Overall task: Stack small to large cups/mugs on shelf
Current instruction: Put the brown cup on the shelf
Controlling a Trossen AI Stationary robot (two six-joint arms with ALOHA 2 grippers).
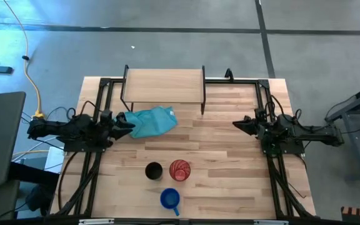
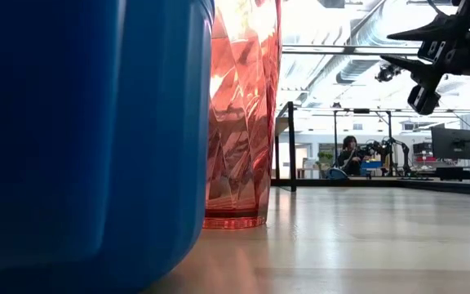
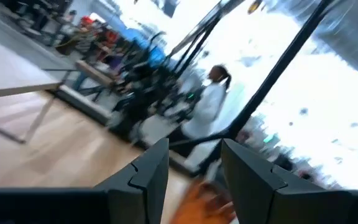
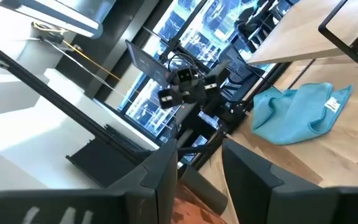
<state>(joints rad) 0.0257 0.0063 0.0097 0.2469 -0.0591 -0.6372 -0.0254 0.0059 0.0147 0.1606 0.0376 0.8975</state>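
**Q:** What surface is shown?

**A:** Pale wood planks form a rectangular tabletop (image 1: 230, 156), seen from above on a grey concrete floor. At upper centre stands the shelf (image 1: 163, 85), a light wood rectangle on thin black metal legs. Its top is bare.

**Q:** Where are the cups?

**A:** All three sit on the table at lower centre, none on the shelf. The black cup (image 1: 154, 170) is a round, dark, opaque vessel. Just beside it to the right is the red-orange tumbler (image 1: 179, 169); from table height it is tall, translucent and faceted like cut glass. Below them is the blue mug (image 1: 170, 199), smooth and glossy, its handle pointing toward the bottom edge.

**Q:** Anything else on the table?

**A:** A crumpled teal cloth (image 1: 150, 121) lies just below the shelf's front left leg.

**Q:** And the arms?

**A:** The left gripper (image 1: 129, 124) is at centre left, its tip at the cloth's edge. Its dark angular fingers are parted a little and hold nothing. The right gripper (image 1: 237, 124) is at centre right, above bare wood, likewise slightly parted and empty.
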